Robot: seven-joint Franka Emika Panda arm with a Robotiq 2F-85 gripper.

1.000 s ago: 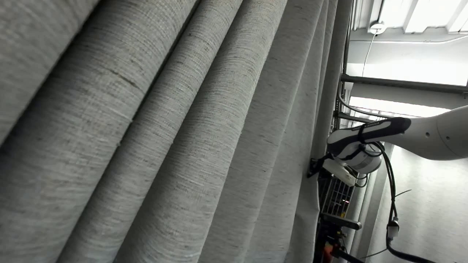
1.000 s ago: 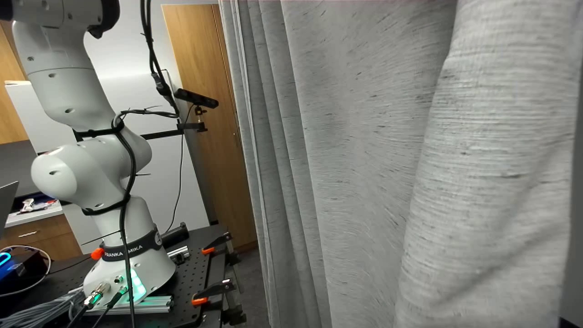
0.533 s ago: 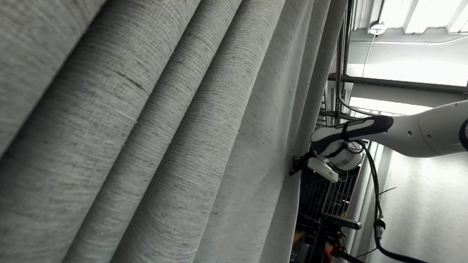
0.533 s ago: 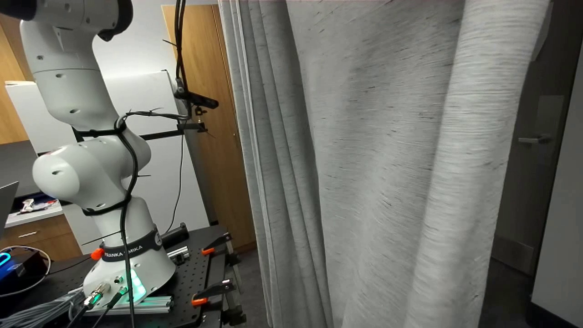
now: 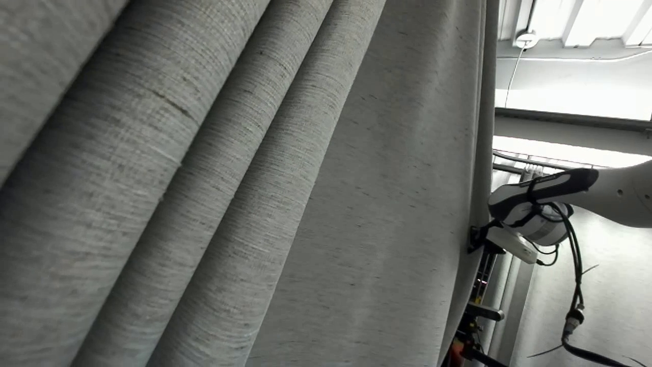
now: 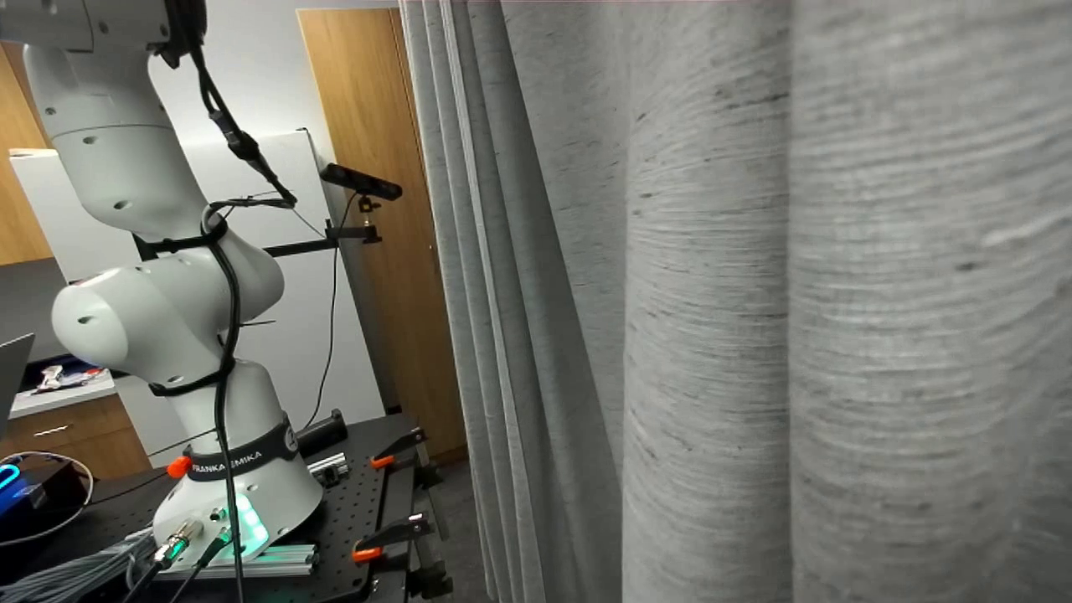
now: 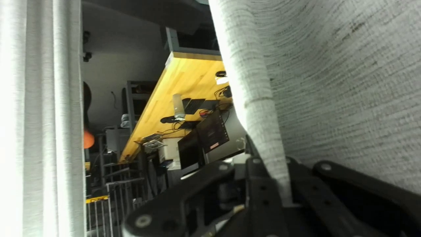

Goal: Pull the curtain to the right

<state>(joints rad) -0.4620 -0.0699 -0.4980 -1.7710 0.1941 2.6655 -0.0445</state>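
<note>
Hand (image 7: 272, 163): pinched narrow, a fold of the grey pleated curtain (image 7: 332, 92) caught between its two sides, as far as the wrist view let me tell.

What just changed: over the last half second the hand swung rightward in an exterior view and the curtain (image 5: 377, 204) came along, its loose folds pulled out into one wide flat panel. In an exterior view, the curtain (image 6: 703, 318) now ran off the right side and covered a door that showed half a second ago.

So for the pull: I'd call it underway and heading the correct way, probably not finished, though nothing showed where it was meant to stop.

Curtain vs hand: touching, edge in the grip. Most of it hung left of the hand in an exterior view; in the wrist view the big sheet was on the right.

Slip risk: only a thin fold looked held, so I'd guess a hard tug could lose it.

Franka Panda arm (image 5: 621, 196): white, reaching in from the right in an exterior view, base on a black perforated desk (image 6: 347, 486).

Way past the curtain: monitors (image 7: 212, 130) in the wrist view.
</note>
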